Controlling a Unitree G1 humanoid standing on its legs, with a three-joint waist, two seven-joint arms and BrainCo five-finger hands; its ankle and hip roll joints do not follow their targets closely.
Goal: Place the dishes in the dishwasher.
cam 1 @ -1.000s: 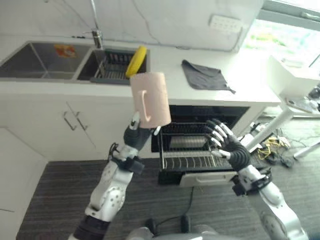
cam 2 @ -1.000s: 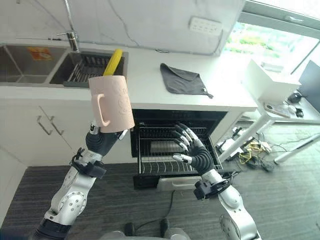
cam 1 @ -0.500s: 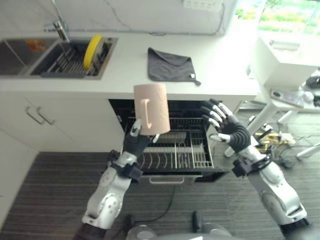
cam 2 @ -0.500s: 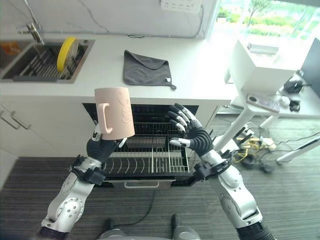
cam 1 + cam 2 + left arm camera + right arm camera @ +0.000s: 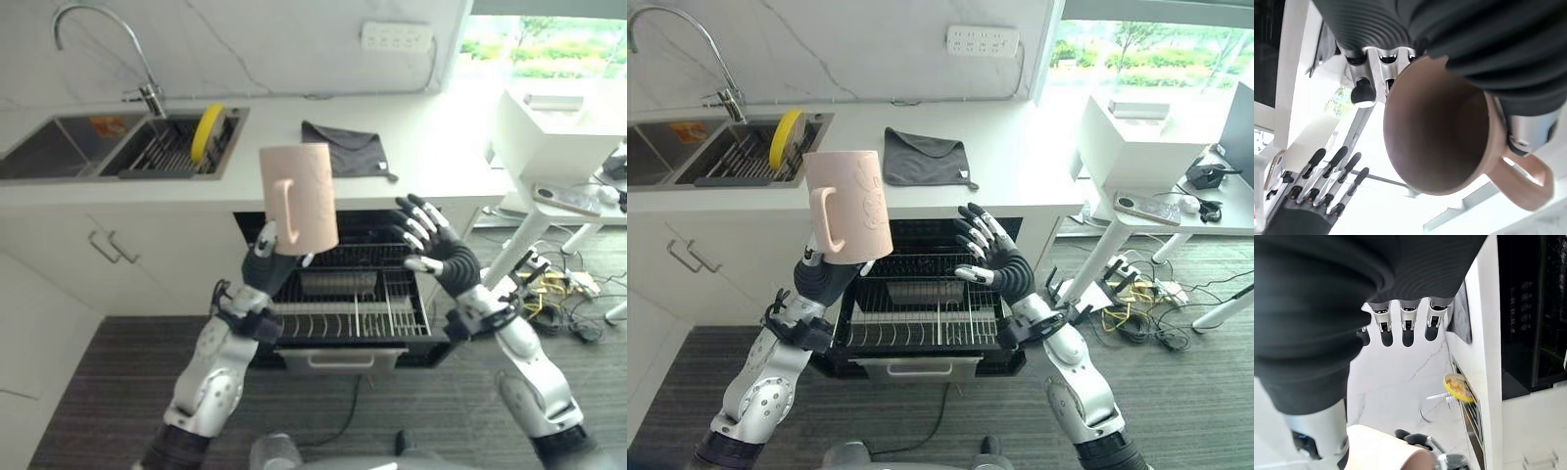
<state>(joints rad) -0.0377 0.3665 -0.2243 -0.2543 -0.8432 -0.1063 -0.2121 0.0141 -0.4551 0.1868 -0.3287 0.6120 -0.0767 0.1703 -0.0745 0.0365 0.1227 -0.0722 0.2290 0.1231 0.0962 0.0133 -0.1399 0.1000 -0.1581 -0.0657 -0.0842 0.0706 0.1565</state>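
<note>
A pale pink mug (image 5: 299, 196) with its handle towards the left is held up in front of the counter, my left hand (image 5: 266, 266) shut round its rim end. The left wrist view looks into the mug's (image 5: 1435, 142) empty inside. My right hand (image 5: 436, 257) hangs open with spread fingers to the mug's right, above the dishwasher's pulled-out wire rack (image 5: 392, 304). A metal container lies at the back of that rack. A yellow plate (image 5: 206, 134) stands on edge in the sink's drying rack.
A grey cloth (image 5: 345, 162) lies on the white counter (image 5: 441, 171) above the dishwasher. The double sink (image 5: 59, 162) and tap are at the left. A white table (image 5: 578, 201) with a white box (image 5: 554, 127) stands at the right, cables on the floor below.
The whole picture has shifted, so the camera has moved. The mug stays upside down in my left hand and my right hand stays open beside it.
</note>
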